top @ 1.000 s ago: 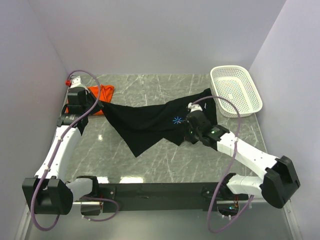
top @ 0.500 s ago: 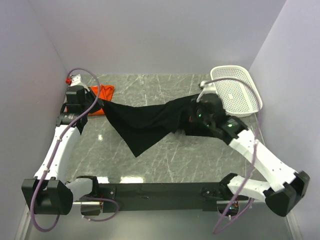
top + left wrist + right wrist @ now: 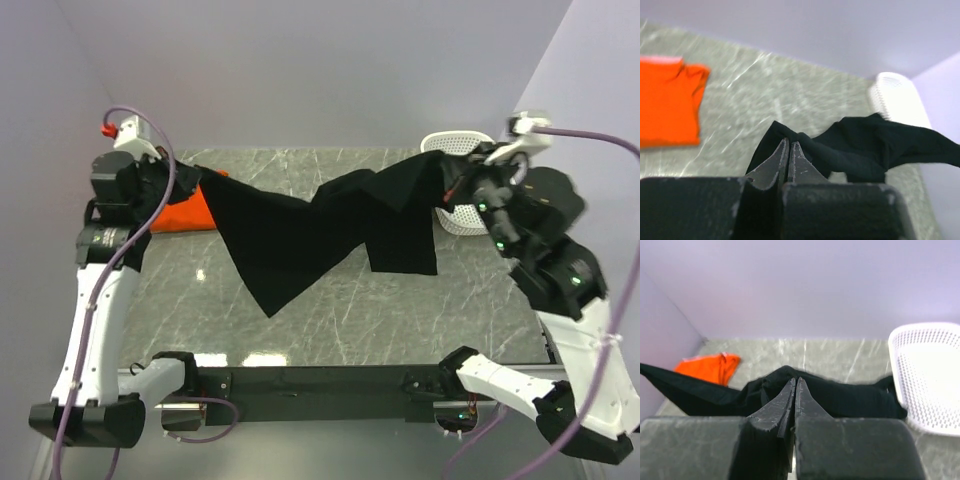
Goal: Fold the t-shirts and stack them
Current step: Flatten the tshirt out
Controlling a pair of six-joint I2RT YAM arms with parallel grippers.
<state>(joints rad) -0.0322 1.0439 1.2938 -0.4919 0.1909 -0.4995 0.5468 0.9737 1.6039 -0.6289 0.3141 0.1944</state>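
Hanging between both arms, the large black cloth t-shirt (image 3: pixel 300 235) is stretched left to right above the grey veined table (image 3: pixel 340 320), presumably to spread it out for folding. Left gripper (image 3: pixel 789 143) is pressed together on a bunched black edge at far left. The right gripper (image 3: pixel 794 381) pinches black cloth at far right, beside the white plastic mesh basket (image 3: pixel 455 138). Bright orange cloth t-shirt (image 3: pixel 182 214) lies far left, partly behind the left arm. Chest mark hidden. Which seams are pinched cannot be told. Whether the lowest corner touches the table is unclear.
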